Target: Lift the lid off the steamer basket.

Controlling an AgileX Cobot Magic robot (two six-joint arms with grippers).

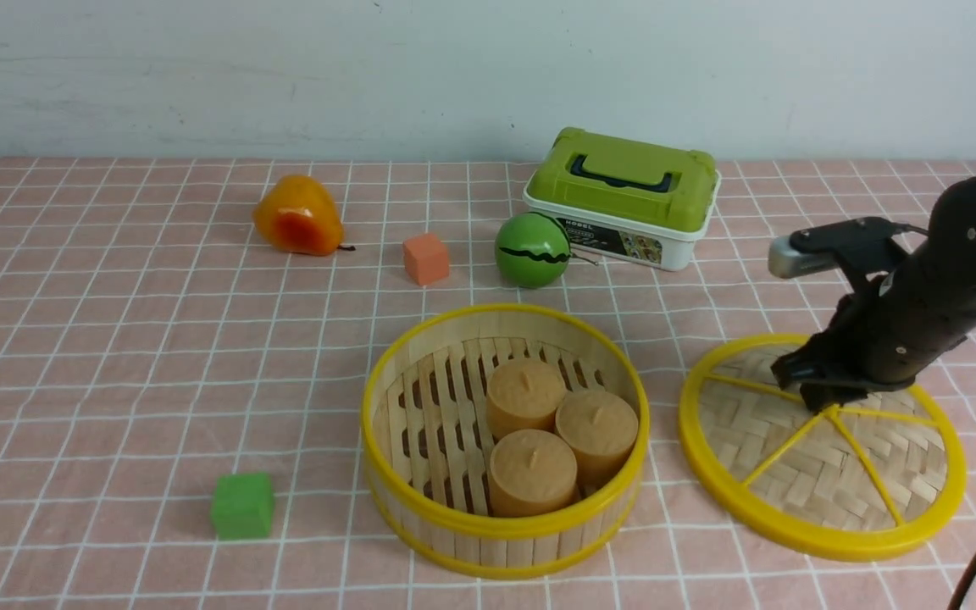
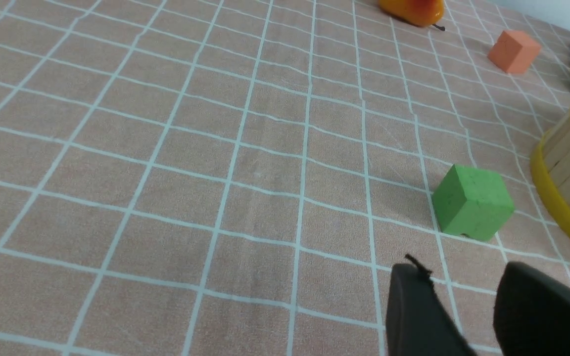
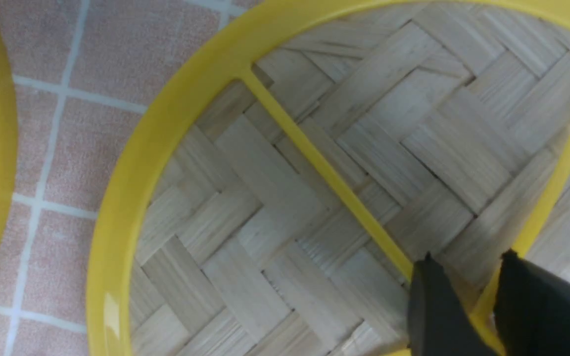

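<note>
The steamer basket [image 1: 505, 525] stands uncovered at the front centre, with three beige cylinders [image 1: 547, 432] on its slatted floor. The lid [image 1: 818, 457] lies flat on the cloth just right of the basket, spokes up. My right gripper [image 1: 818, 398] points down at the lid's hub. In the right wrist view the lid [image 3: 275, 198] fills most of the frame and the gripper [image 3: 465, 259] has its fingers apart, astride a yellow spoke with a gap beside it. My left gripper [image 2: 463, 269] is open and empty above the cloth, near the basket's wall [image 2: 569, 163]; it is out of the front view.
A green cube [image 1: 242, 506] sits front left, close to the left gripper [image 2: 472, 202]. Behind the basket are an orange cube [image 1: 425, 258], an orange pear-shaped fruit [image 1: 297, 216], a green ball [image 1: 532, 249] and a white box with a green lid [image 1: 623, 196].
</note>
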